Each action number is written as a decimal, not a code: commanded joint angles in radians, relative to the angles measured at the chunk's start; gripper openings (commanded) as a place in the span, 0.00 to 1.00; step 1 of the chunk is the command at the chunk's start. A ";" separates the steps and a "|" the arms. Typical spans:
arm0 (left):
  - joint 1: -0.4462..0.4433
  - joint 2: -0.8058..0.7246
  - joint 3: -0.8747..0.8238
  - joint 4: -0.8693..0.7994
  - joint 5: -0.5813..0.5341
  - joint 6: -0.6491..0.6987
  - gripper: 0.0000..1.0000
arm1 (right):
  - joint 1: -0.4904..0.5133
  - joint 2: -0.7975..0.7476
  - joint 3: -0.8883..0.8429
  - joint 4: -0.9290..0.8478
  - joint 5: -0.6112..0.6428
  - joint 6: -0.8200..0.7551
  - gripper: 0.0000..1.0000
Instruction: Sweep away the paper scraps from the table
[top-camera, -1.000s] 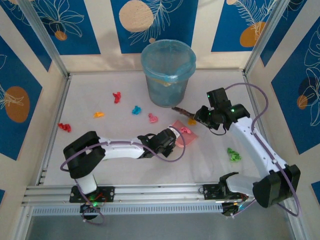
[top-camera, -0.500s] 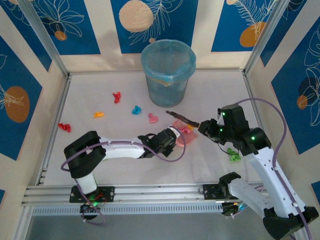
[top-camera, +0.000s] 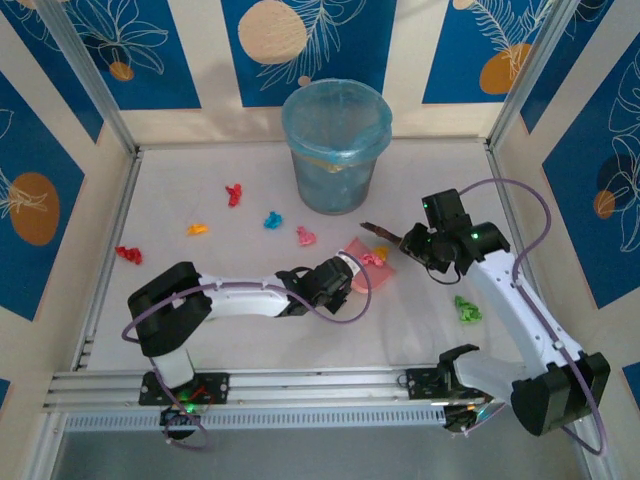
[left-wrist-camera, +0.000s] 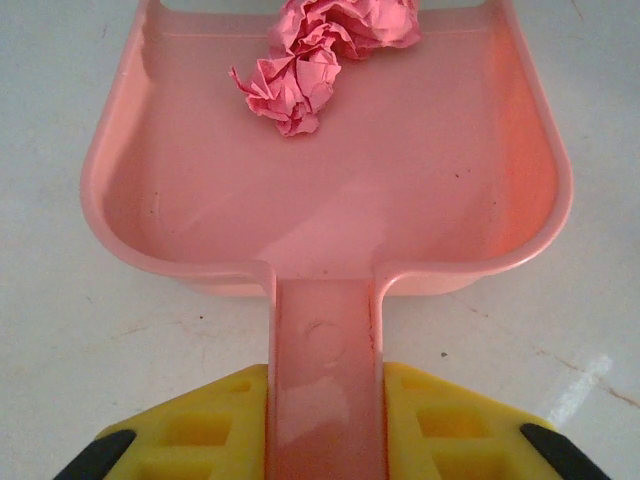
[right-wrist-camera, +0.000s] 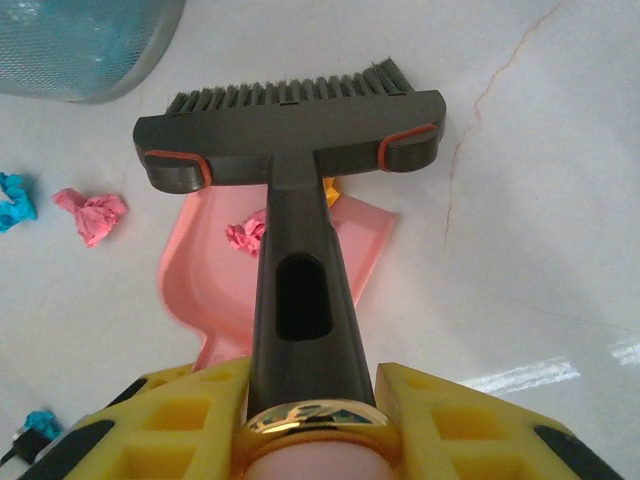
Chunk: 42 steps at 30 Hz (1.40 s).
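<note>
You have the table (top-camera: 221, 341) with the blue bin (top-camera: 336, 145) standing at its far side. Just nearside of the bin, the pink dustpan (left-wrist-camera: 400, 200) lies flat, its handle clamped in the closed left gripper (left-wrist-camera: 325, 425). The right gripper (right-wrist-camera: 310, 420) is closed on the dark brush (right-wrist-camera: 290, 120), whose head sits near-right of the bin. Paper scraps (top-camera: 272, 219): a pink wad lies in the pan, five lie to the bin's near-left, and a green one lies well to its near-right.

White arms (top-camera: 240, 297), perhaps lilac cables (top-camera: 500, 181).
</note>
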<state>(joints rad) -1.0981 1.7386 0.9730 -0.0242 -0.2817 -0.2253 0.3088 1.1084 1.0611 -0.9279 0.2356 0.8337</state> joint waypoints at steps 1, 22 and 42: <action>-0.006 0.016 0.007 -0.012 -0.008 0.020 0.00 | -0.008 0.018 0.042 0.040 -0.040 -0.035 0.00; -0.008 -0.005 -0.041 0.071 -0.001 0.022 0.00 | 0.172 -0.308 -0.087 -0.036 -0.204 0.133 0.00; -0.048 0.017 -0.057 0.141 -0.025 0.050 0.00 | 0.096 -0.297 -0.130 -0.007 0.047 0.085 0.00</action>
<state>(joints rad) -1.1374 1.7447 0.9058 0.1196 -0.2935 -0.1986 0.4255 0.7986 0.9676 -0.9863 0.2703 0.9398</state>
